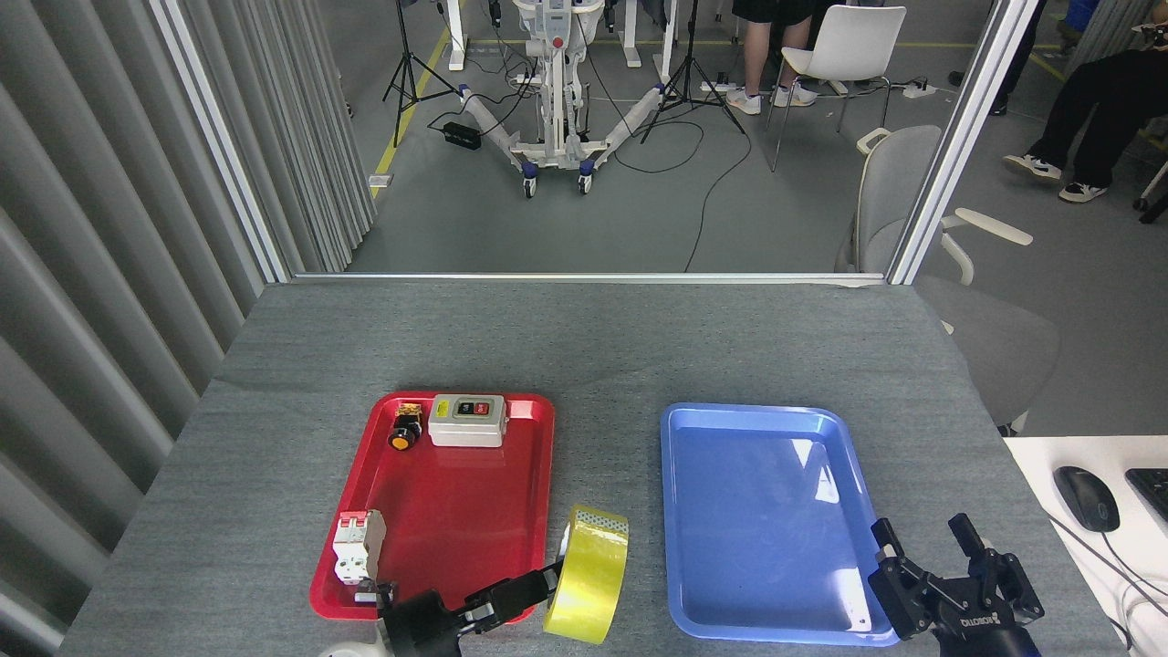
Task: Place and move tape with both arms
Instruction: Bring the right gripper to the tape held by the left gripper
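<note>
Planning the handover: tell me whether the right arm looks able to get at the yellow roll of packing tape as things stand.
Probably yes. The yellow roll of packing tape hangs over bare grey tabletop, held by the left end effector. The right end effector is open, with only the low blue plastic tray between.

- The tape (589, 577): glossy translucent yellow film.
- Red tray (456, 493) and blue tray (762, 511): smooth, shiny plastic.
- Table (584, 347): matt grey, felt-like cloth.
- Right gripper (954, 584): matt black.

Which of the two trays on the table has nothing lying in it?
The blue tray, on the right of the table, holds nothing. The red tray on the left holds a grey switch box, a push button and a white breaker.
</note>
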You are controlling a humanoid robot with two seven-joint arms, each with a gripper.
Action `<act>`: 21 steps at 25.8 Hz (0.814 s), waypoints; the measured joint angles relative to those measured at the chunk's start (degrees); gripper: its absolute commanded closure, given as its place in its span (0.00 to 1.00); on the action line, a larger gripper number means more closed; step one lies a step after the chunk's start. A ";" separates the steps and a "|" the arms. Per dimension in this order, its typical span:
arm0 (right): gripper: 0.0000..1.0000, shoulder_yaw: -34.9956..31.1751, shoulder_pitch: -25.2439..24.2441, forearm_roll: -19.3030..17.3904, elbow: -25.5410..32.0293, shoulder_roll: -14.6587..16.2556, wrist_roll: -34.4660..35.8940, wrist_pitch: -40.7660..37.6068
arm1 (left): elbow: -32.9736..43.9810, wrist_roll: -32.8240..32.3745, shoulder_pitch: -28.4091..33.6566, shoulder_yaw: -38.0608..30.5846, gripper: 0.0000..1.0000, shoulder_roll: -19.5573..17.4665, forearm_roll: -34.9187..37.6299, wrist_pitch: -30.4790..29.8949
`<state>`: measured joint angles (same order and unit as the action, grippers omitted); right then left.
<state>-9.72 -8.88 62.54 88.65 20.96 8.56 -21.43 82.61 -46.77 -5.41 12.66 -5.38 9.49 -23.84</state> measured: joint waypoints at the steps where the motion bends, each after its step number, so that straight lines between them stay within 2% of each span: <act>1: 0.00 1.56 -0.03 -3.59 0.08 1.94 -0.98 -0.22 | 0.05 0.00 -0.41 -0.02 0.79 0.64 0.30 1.61; 4: 0.00 6.87 -0.10 -17.05 -0.18 8.66 -3.78 -1.80 | 0.13 0.07 -1.23 -0.01 0.79 2.89 2.47 4.62; 7: 0.00 15.13 0.41 -32.87 -0.67 14.43 -6.25 -5.59 | 0.54 0.16 -1.27 0.05 0.80 4.67 4.95 5.61; 8: 0.00 18.27 0.94 -37.15 -0.75 16.20 -6.64 -7.30 | 0.86 0.16 -1.13 0.14 0.80 5.01 5.45 5.75; 10: 0.00 24.38 2.30 -42.56 -0.78 19.24 -7.23 -11.36 | 1.40 0.16 -0.81 0.72 0.80 5.48 6.21 6.15; 13: 0.00 33.34 5.48 -45.70 -0.78 24.03 -7.39 -17.95 | 1.62 0.45 -0.75 1.34 0.80 6.97 7.82 7.68; 16: 0.00 42.23 10.80 -46.33 -0.68 28.52 -7.43 -21.76 | 1.80 0.53 -0.91 1.56 0.80 8.92 9.59 9.02; 21: 0.00 49.60 16.66 -44.55 -0.01 31.54 -7.75 -23.31 | 2.18 0.59 -0.99 1.66 0.80 10.31 10.58 9.74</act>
<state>39.88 7.78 17.99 88.64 52.49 0.81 -44.75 84.78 -46.18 -6.40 14.32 4.93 20.07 -14.10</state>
